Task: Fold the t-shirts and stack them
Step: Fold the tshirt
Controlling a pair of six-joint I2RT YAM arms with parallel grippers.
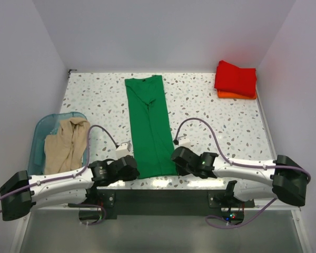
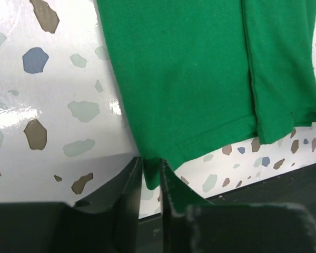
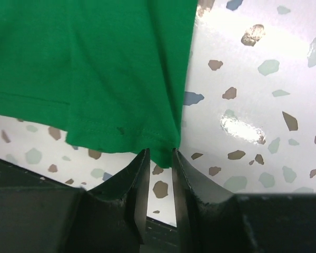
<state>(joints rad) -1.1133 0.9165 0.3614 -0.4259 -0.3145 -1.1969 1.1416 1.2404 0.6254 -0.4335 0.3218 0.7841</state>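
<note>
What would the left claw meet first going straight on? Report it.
The bright green cloth t-shirt: its near hem corner sits between the left claw's fingers, so going on would push into that cloth first, then probably the speckled white tabletop; depth is unclear.

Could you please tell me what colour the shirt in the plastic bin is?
The shirt is beige, seen best in the top external view.

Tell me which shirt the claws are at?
The green t-shirt: left gripper and right gripper are open at its near corners. The beige t-shirt, red t-shirt and orange t-shirt lie elsewhere, untouched.
</note>
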